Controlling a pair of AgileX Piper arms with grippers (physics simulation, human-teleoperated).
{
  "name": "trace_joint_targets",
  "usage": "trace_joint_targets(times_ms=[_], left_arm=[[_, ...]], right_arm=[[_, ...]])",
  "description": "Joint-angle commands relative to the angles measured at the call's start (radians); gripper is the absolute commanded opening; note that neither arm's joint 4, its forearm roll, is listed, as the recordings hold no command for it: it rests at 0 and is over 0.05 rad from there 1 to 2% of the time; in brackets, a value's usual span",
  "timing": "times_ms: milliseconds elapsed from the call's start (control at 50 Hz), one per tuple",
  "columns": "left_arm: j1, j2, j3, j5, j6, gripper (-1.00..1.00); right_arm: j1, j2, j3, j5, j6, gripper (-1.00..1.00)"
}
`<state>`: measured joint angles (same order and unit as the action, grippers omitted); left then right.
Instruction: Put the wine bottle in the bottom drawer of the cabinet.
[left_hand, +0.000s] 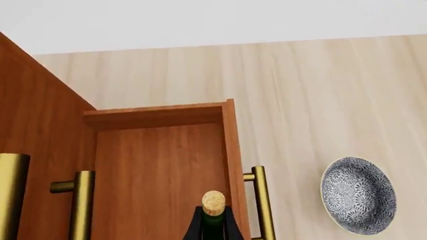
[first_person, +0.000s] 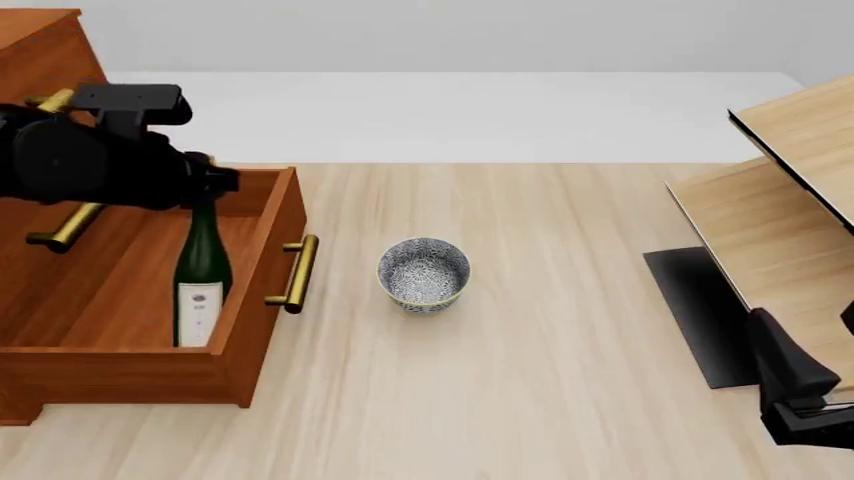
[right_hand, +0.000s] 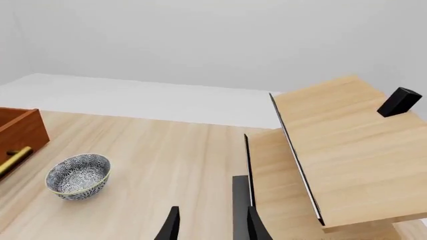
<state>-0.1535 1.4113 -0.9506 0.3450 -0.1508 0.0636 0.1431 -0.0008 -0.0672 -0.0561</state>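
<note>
The wine bottle (first_person: 202, 283) stands upright inside the pulled-out bottom drawer (first_person: 262, 252) of the cabinet (first_person: 40, 50), close to the drawer's front panel, white label facing me. My left gripper (first_person: 200, 190) is shut on its neck just under the cork. In the left wrist view the cork (left_hand: 213, 202) pokes out between the dark fingers (left_hand: 193, 227), above the drawer's floor (left_hand: 160, 165). My right gripper (right_hand: 212, 227) hangs open and holds nothing, low at the right (first_person: 798, 392), far from the drawer.
A speckled grey bowl (first_person: 424, 272) sits on the table right of the drawer's brass handle (first_person: 296, 272). A pale wooden shelf unit (first_person: 787, 200) fills the right side, with a dark panel (first_person: 694, 310) at its foot. Brass handles (first_person: 67, 225) of upper drawers jut out behind the left arm.
</note>
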Motion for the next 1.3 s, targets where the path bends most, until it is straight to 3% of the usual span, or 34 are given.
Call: trace_joint_targets(times_ms=[20,120,160,200,220,240,340,380,720,1300], left_arm=[[-0.001,0.078,0.046,0.01,0.002,-1.0],[-0.01,0.092,0.04,0.0,-0.016,-1.0],[0.005,0.108,0.036,-0.001,0.025,-1.0],[-0.002,0.115,0.038,-0.012,-0.021,-1.0],[0.019,0.128,0.033,-0.011,0.022,-1.0],[0.008,0.126,0.038,-0.023,-0.018,-1.0],[0.024,0.146,0.041,-0.036,0.009,-1.0],[0.01,0.147,0.047,-0.043,-0.02,-1.0],[0.054,0.212,0.058,-0.102,0.011,-1.0],[0.057,0.299,0.08,-0.165,0.035,-1.0]], right_arm=[[-0.002,0.0,0.0,0.001,0.003,1.0],[0.0,0.0,0.0,0.001,0.002,1.0],[-0.003,0.0,0.0,0.001,0.007,1.0],[-0.002,0.004,0.0,-0.003,0.007,1.0],[-0.002,0.005,0.0,-0.003,0.007,1.0],[-0.002,0.004,0.0,-0.004,0.006,1.0],[-0.004,-0.004,0.0,0.005,0.006,1.0],[-0.002,-0.001,0.0,0.002,0.005,1.0],[-0.002,-0.003,0.0,0.006,0.0,1.0],[-0.003,0.002,0.0,0.002,0.001,1.0]])
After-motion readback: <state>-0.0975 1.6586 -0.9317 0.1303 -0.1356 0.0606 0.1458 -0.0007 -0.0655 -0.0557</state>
